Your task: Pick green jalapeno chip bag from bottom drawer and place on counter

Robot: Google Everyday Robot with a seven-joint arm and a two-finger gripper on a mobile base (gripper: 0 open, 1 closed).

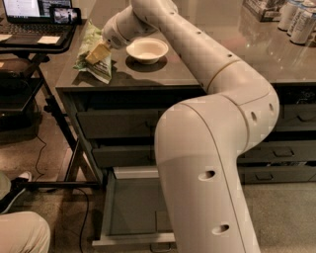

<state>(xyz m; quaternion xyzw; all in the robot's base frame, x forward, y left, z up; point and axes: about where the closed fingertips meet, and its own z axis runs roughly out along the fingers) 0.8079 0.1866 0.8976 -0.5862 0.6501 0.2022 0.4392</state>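
Observation:
The green jalapeno chip bag (92, 40) lies on the counter (212, 62) at its front left corner, left of a white bowl (146, 50). My gripper (97, 54) is down on the bag, touching its middle, at the end of the arm that reaches over the counter from the right. The bottom drawer (132, 213) stands pulled open below, and the part of its grey floor that shows is bare. My arm's large link hides the drawer's right part.
A black desk with a laptop (34, 12) stands to the left of the counter. Cans (296, 17) stand at the counter's back right. A person's knee (22, 232) and shoe (19, 180) are at the bottom left. Shut grey drawers (118, 123) are under the counter.

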